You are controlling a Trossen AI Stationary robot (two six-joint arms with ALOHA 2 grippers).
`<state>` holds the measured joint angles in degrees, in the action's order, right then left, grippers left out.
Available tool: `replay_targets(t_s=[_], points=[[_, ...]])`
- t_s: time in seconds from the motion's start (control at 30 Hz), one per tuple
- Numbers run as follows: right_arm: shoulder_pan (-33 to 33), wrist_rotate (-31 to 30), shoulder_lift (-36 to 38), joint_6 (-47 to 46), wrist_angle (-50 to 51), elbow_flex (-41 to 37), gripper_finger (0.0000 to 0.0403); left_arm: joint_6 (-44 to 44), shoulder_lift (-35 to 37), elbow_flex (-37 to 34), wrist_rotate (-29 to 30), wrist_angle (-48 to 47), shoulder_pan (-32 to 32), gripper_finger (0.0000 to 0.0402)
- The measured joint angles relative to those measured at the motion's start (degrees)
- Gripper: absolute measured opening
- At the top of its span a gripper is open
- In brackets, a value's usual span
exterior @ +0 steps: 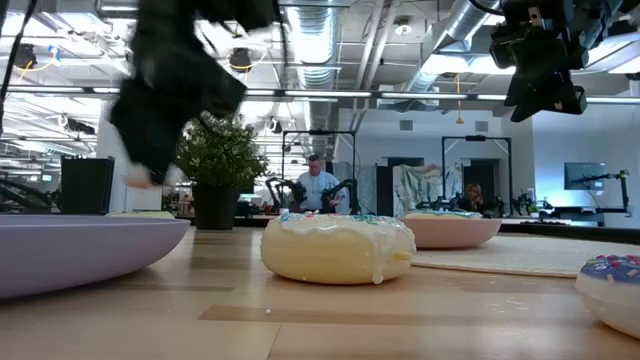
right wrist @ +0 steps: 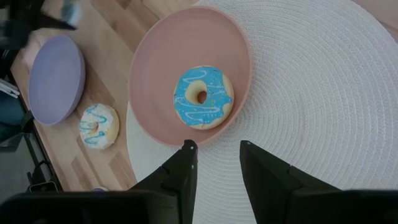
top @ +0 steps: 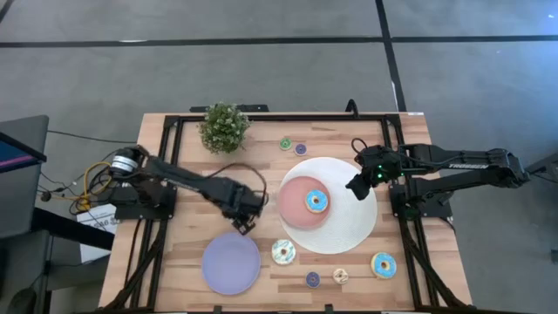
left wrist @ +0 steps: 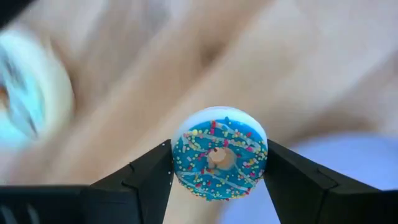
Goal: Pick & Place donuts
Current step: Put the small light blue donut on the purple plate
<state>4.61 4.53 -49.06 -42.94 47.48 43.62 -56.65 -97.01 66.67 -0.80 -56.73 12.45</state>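
Blue icing with sprinkles is what I am seeing between my left gripper's [left wrist: 219,163] two dark fingers: it is clamped on a small blue donut [left wrist: 219,154], one finger on each side of the ring. From above, that gripper [top: 245,218] is hanging just past the far edge of the lavender plate [top: 231,264], not yet over its middle. So the one thing that matters now is this: the plate is lying toward the near edge of the table from the held donut, very close (a short slide toward me and then down, I think). A ring has no long side, so I am not worrying about turning it.

My left arm is the nearer one to that plate by far. My right gripper [right wrist: 215,163] is waiting well apart from it, over the white woven mat [top: 353,228], fingers standing a little apart and holding nothing. It is looking down at the pink plate [right wrist: 165,74], where another blue donut [right wrist: 203,97] is already lying.

On the bare wood between the two plates a pale-icing donut [top: 283,252] is sitting, near the lavender plate's rim. I am thinking the held donut could bump it if I slide too far sideways.
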Motion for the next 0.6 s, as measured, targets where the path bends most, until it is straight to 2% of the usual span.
replay_targets(t_s=[0.17,0.33,0.43,0.6], points=[[0.04,-0.01,0.0,-0.04,-0.02,0.0,0.0113,-19.72,1.4,0.04,-0.1,0.06,10.13,0.0222],[0.04,-0.04,0.0,-0.11,-0.2,0.0,0.0113,-35.93,0.35,0.04,1.04,4.81,19.35,0.0222],[0.04,-0.04,0.0,-0.09,-0.2,0.0,0.0113,-43.16,-0.24,0.09,1.25,4.81,23.08,0.0222],[0.04,-0.01,0.0,-0.09,-0.2,0.0,0.0113,-48.95,-0.6,-0.78,0.7,5.25,27.21,0.0222]])
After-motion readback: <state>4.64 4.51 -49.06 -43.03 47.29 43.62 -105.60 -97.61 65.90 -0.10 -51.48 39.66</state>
